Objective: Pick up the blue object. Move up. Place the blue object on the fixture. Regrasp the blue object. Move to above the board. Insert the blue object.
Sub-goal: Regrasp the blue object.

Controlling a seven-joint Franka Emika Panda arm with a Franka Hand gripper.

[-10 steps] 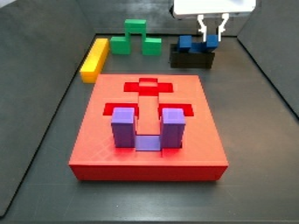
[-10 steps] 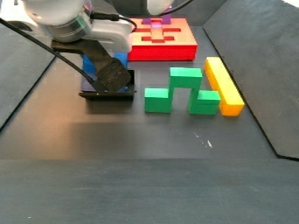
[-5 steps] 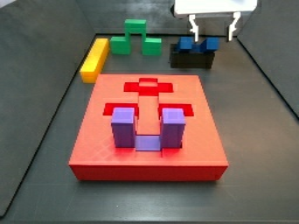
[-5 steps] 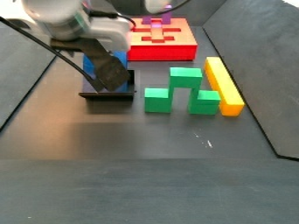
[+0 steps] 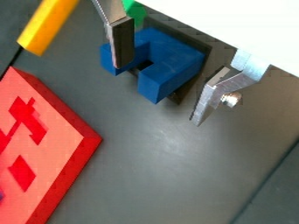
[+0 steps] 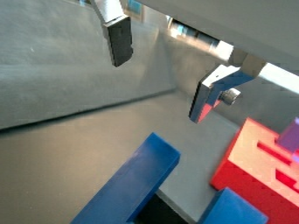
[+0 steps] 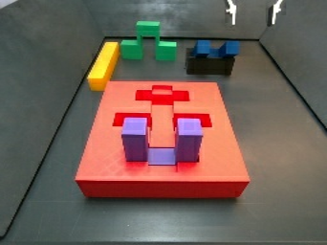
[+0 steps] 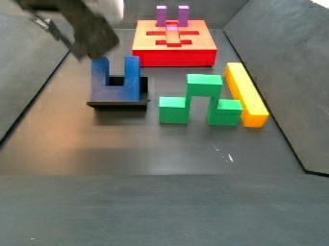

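gripper (image 7: pixel 251 13) risen, blue object (image 7: pixel 215 47) released

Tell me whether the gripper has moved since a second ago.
Yes. In a side view the gripper has risen well above the blue object, which stays on the fixture; a second ago its fingers were down around the block. It is now open and empty.

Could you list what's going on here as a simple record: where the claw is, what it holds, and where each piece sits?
claw: open, empty, raised above the blue object
blue object: resting on the fixture, prongs up
fixture: black, on the floor beside the board
board: red, holds the purple block
purple block: standing in a board recess
green block: on the floor
yellow bar: next to the green block
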